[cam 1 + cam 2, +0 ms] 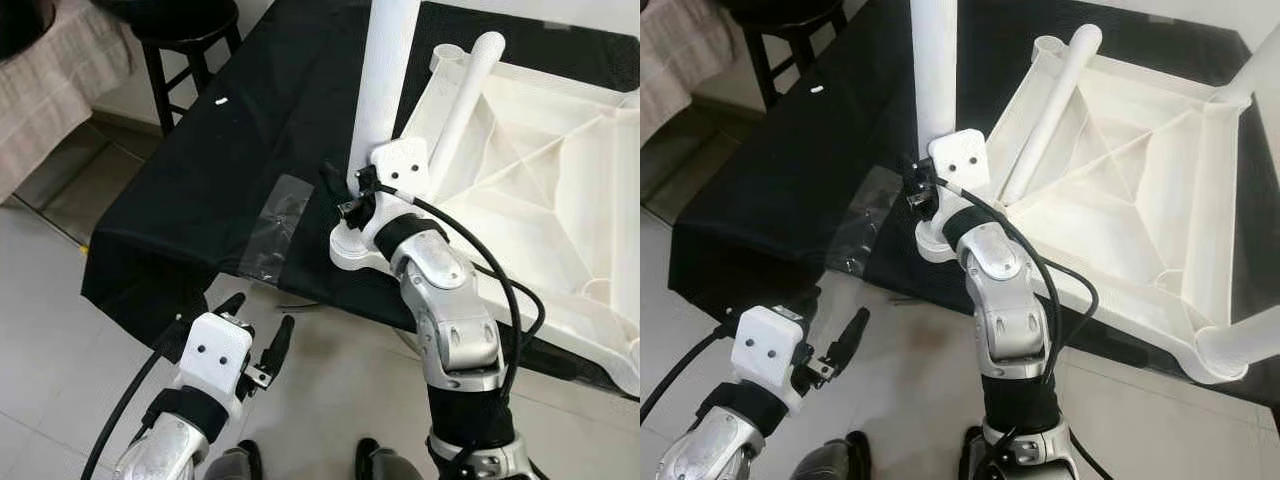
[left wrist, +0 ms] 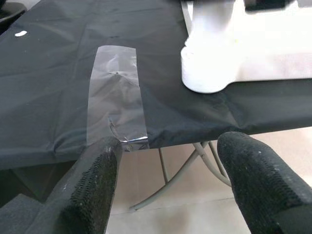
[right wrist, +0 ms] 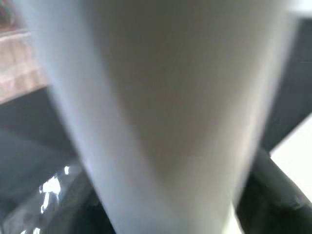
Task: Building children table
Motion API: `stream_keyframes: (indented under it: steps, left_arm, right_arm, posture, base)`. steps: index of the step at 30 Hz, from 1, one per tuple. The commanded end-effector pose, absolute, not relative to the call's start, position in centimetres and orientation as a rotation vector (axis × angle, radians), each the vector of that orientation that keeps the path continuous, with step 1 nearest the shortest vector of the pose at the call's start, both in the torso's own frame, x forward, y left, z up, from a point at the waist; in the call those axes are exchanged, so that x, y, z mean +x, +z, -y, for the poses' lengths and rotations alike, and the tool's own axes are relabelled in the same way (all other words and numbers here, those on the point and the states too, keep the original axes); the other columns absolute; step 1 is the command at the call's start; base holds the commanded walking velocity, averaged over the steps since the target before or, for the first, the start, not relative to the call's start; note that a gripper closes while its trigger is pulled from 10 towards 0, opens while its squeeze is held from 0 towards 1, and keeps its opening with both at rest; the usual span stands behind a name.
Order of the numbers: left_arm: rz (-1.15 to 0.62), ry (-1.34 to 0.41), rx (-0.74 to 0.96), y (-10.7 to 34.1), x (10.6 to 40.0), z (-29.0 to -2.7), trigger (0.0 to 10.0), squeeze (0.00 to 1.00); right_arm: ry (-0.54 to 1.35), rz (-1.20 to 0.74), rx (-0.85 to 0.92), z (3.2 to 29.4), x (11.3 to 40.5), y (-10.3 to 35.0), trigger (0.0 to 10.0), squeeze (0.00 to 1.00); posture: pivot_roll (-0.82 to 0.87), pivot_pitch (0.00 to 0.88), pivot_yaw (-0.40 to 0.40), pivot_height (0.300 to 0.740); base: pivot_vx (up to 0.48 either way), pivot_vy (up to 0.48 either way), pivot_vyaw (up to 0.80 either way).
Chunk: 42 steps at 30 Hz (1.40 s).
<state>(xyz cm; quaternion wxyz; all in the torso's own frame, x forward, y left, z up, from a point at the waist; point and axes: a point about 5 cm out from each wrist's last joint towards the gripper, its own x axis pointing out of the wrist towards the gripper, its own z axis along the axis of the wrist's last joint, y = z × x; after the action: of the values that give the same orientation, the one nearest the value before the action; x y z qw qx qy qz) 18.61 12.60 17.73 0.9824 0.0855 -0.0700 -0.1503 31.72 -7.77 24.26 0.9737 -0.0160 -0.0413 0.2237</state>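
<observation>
While the right gripper (image 1: 352, 192) is open around the upright white table leg (image 1: 384, 80) at the upturned tabletop's (image 1: 530, 190) 9 o'clock corner socket (image 1: 355, 250), the left gripper (image 1: 262, 335) hangs spread.

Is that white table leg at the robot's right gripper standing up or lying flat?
Upright. The white leg rises straight from the corner socket of the upside-down tabletop, with the right gripper open around it.

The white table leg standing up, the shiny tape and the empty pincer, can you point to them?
white table leg (image 1: 385, 70), left eye view, on its upright shaft.
shiny tape (image 2: 116, 92), left wrist view, middle of the strip.
left pincer (image 1: 260, 325), left eye view, between its open fingertips.
</observation>
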Motion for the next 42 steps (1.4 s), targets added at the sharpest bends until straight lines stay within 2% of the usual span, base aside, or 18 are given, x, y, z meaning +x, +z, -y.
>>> stream_keyframes:
  steps: [1, 3, 4, 5, 6, 7, 8, 9, 10, 11, 14, 25, 26, 27, 37, 42]
  left_arm:
    - [0.120, -0.301, 0.182, 17.3, 18.4, -12.8, 10.0, 0.00]
    - [0.123, -0.302, 0.182, 17.3, 18.5, -12.7, 10.0, 0.00]
    - [0.123, -0.302, 0.182, 17.3, 18.5, -12.7, 10.0, 0.00]
    - [0.124, -0.303, 0.181, 17.3, 18.4, -12.7, 10.0, 0.00]
    - [0.125, -0.305, 0.180, 17.3, 18.4, -12.6, 10.0, 0.00]
    - [0.125, -0.305, 0.180, 17.3, 18.4, -12.6, 10.0, 0.00]
    - [0.125, -0.307, 0.179, 17.4, 18.3, -12.5, 10.0, 0.00]
    - [0.125, -0.308, 0.178, 17.4, 18.3, -12.5, 10.0, 0.00]
    - [0.125, -0.308, 0.178, 17.4, 18.3, -12.5, 10.0, 0.00]
    - [0.124, -0.309, 0.177, 17.4, 18.1, -12.4, 10.0, 0.00]
    - [0.120, -0.306, 0.174, 17.5, 17.7, -12.4, 10.0, 0.00]
    - [0.111, -0.301, 0.170, 17.6, 17.0, -12.3, 10.0, 0.00]
    - [0.110, -0.302, 0.169, 17.6, 16.9, -12.3, 10.0, 0.00]
    - [0.109, -0.303, 0.169, 17.7, 16.9, -12.3, 10.0, 0.00]
    - [0.104, -0.305, 0.166, 17.6, 16.8, -12.2, 10.0, 0.00]
    - [0.102, -0.301, 0.164, 17.5, 17.1, -12.2, 10.0, 0.00]
  right_arm:
    - [0.543, 0.095, 0.097, 4.7, 31.1, 25.4, 10.0, 1.00]
    - [0.828, 0.217, -0.003, 5.9, 33.1, 28.2, 10.0, 1.00]
    - [0.828, 0.217, -0.003, 5.9, 33.1, 28.2, 10.0, 1.00]
    - [0.922, 0.246, -0.044, 6.2, 33.2, 28.9, 10.0, 1.00]
    - [1.049, 0.280, -0.135, 6.5, 33.0, 29.3, 10.0, 0.93]
    - [1.049, 0.280, -0.135, 6.5, 33.0, 29.3, 10.0, 0.93]
    - [1.168, 0.277, -0.193, 6.7, 32.7, 29.3, 10.0, 0.53]
    - [1.276, 0.288, -0.252, 7.0, 32.3, 29.4, 10.0, 0.08]
    - [1.276, 0.288, -0.252, 7.0, 32.3, 29.4, 10.0, 0.08]
    - [1.357, 0.270, -0.299, 7.4, 32.4, 29.6, 10.0, 0.00]
    - [1.423, 0.261, -0.357, 8.0, 33.7, 30.8, 10.0, 0.00]
    - [1.510, 0.253, -0.284, 9.2, 36.3, 33.2, 10.0, 0.00]
    - [1.535, 0.235, -0.280, 9.4, 36.5, 33.1, 7.7, 0.00]
    - [1.552, 0.224, -0.280, 9.5, 36.5, 32.9, 0.0, 0.00]
    - [1.616, 0.203, -0.277, 10.1, 36.7, 33.1, 0.0, 0.00]
    - [1.473, 0.248, -0.313, 10.6, 37.4, 32.8, 0.0, 0.00]
  posture:
    - [0.06, 0.286, -0.050, 0.740]
    - [0.06, 0.290, -0.051, 0.740]
    - [0.06, 0.290, -0.051, 0.740]
    - [0.06, 0.291, -0.052, 0.740]
    - [0.07, 0.294, -0.051, 0.740]
    - [0.07, 0.294, -0.051, 0.740]
    - [0.07, 0.297, -0.049, 0.740]
    - [0.07, 0.300, -0.049, 0.740]
    - [0.07, 0.300, -0.049, 0.740]
    - [0.08, 0.308, -0.050, 0.740]
    - [0.09, 0.317, -0.053, 0.740]
    - [0.11, 0.345, -0.056, 0.740]
    - [0.11, 0.349, -0.057, 0.740]
    - [0.11, 0.349, -0.057, 0.740]
    - [0.10, 0.351, -0.054, 0.740]
    - [0.07, 0.331, -0.059, 0.740]
  base:
    - [0.000, 0.000, 0.00]
    - [0.000, 0.000, 0.00]
    - [0.000, 0.000, 0.00]
    - [0.000, 0.000, 0.00]
    - [0.000, 0.000, 0.00]
    - [0.000, 0.000, 0.00]
    - [0.000, 0.000, 0.00]
    - [0.000, 0.000, 0.00]
    - [0.000, 0.000, 0.00]
    - [0.000, 0.000, 0.00]
    - [0.000, 0.000, 0.00]
    - [0.000, 0.000, 0.00]
    - [0.000, 0.000, 0.00]
    - [0.000, 0.000, 0.00]
    - [0.000, 0.000, 0.00]
    - [0.000, 0.000, 0.00]
